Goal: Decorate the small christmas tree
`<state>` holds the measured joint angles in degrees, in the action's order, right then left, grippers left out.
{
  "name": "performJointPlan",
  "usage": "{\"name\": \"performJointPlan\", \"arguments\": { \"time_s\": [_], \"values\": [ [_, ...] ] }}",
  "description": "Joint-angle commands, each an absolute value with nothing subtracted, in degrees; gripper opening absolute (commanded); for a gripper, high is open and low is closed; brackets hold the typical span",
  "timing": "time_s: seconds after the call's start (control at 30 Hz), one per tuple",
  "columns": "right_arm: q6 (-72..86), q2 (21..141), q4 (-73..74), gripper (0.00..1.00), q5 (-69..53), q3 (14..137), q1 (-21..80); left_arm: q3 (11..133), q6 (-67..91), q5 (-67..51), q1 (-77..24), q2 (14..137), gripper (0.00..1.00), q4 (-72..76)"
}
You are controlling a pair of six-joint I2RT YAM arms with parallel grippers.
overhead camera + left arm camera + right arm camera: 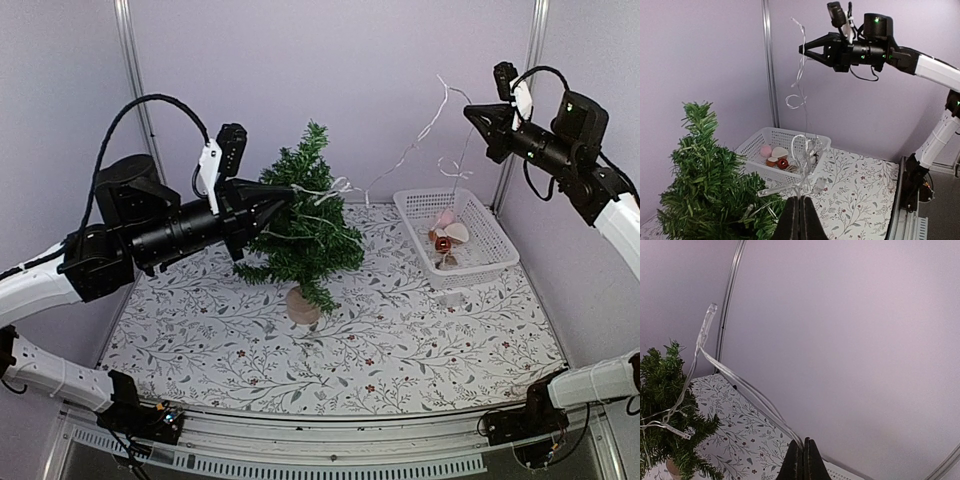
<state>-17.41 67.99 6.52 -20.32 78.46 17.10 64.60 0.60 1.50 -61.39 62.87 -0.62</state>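
**A:** Purple walls, floral tablecloth (pixel 400 330). Where's your risk?

**B:** Start left of the small christmas tree (pixel 310 230). Your left gripper (pixel 290 192) is pinched shut at its upper branches, apparently on the light string (pixel 740 381). The tree stands upright on its stump.

**A:** And to its right?

**B:** Your right gripper (pixel 468 113), high and right of the tree, is clamped on the same string. Pull away and the strand goes taut. That could tip the tree or slip from a grip.
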Motion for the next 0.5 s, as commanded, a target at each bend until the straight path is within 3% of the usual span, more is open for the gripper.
{"name": "performJointPlan", "arguments": {
  "time_s": [0.0, 0.47],
  "values": [
    [-17.6, 70.9, 5.5, 0.00, -23.8, 83.8, 20.0, 60.0, 3.1, 10.4, -61.7, 59.1, 0.00, 5.4],
    [-20.9, 81.9, 2.6, 0.00, -23.9, 100.3, 27.4, 49.9, 8.6, 24.2, -59.8, 52.1, 0.00, 12.5]
  ]
}}
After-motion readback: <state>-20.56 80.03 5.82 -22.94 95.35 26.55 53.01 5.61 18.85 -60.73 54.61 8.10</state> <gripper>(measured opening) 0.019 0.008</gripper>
